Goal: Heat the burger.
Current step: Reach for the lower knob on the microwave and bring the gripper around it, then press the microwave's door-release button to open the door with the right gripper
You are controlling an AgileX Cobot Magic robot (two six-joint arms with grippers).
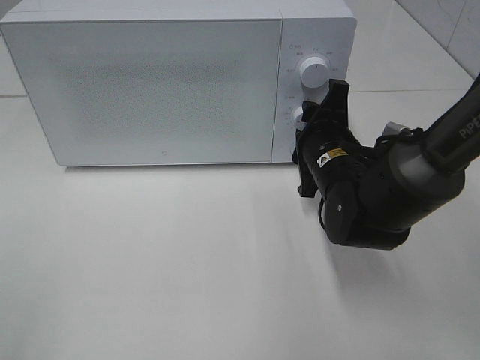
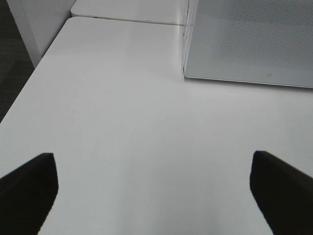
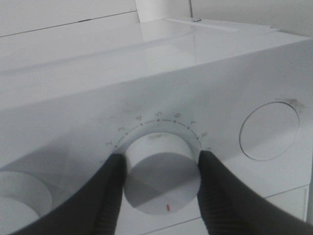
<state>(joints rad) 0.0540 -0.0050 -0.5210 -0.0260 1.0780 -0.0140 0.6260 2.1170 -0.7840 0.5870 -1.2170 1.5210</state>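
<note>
Exterior high: white table (image 1: 187,262), white microwave (image 1: 161,86) at twelve o'clock, door closed. Right gripper (image 3: 161,161) at the control panel, three o'clock of the door, clamped on the lower dial (image 3: 157,178). Left gripper (image 2: 154,191) spread wide above the table. Burger unseen; cannot tell where

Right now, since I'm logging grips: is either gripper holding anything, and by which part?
The right gripper clasps the lower dial by its sides; the left gripper holds nothing.
</note>
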